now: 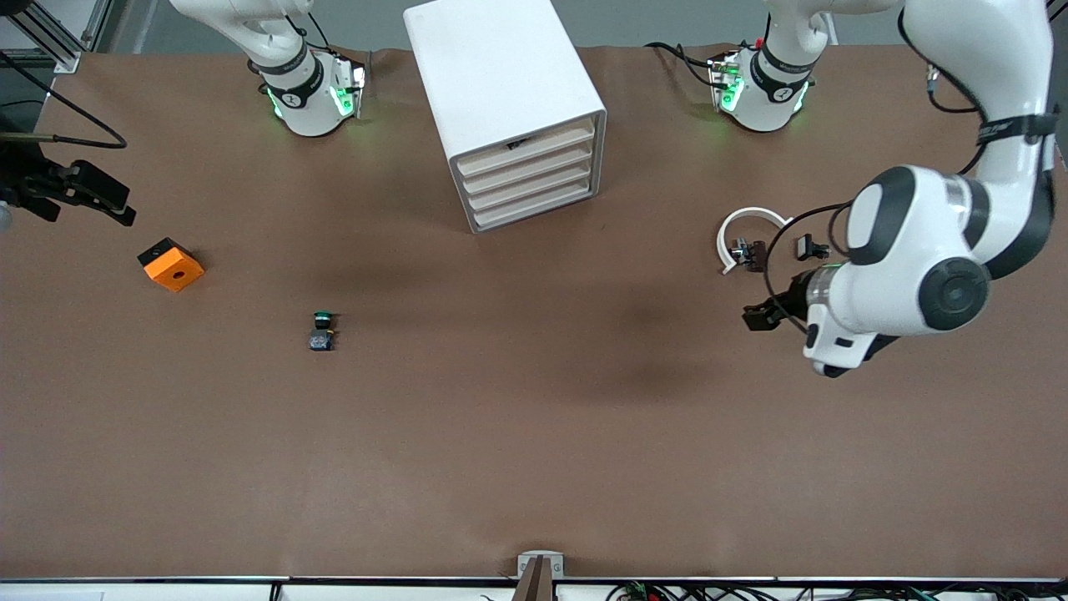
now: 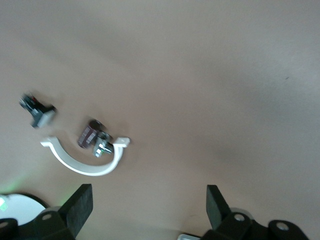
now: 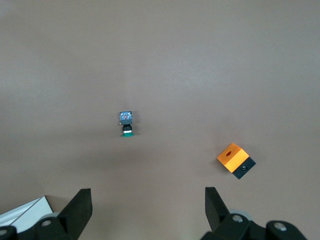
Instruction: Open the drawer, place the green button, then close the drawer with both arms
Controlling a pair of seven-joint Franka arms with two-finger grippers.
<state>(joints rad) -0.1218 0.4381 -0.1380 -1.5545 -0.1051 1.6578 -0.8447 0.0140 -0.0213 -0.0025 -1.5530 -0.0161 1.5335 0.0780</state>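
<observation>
The white cabinet stands between the arm bases, and all four cream-fronted drawers are shut. The button, green cap on a dark body, lies on the brown table nearer the front camera than the cabinet, toward the right arm's end. It also shows in the right wrist view. My right gripper hangs open and empty over the right arm's end of the table; its own view shows the jaws wide apart. My left gripper is open and empty in its own view, over bare table beside the clips.
An orange cube with a hole lies toward the right arm's end, also in the right wrist view. Small black clips with a white curved band lie toward the left arm's end, the band in the left wrist view.
</observation>
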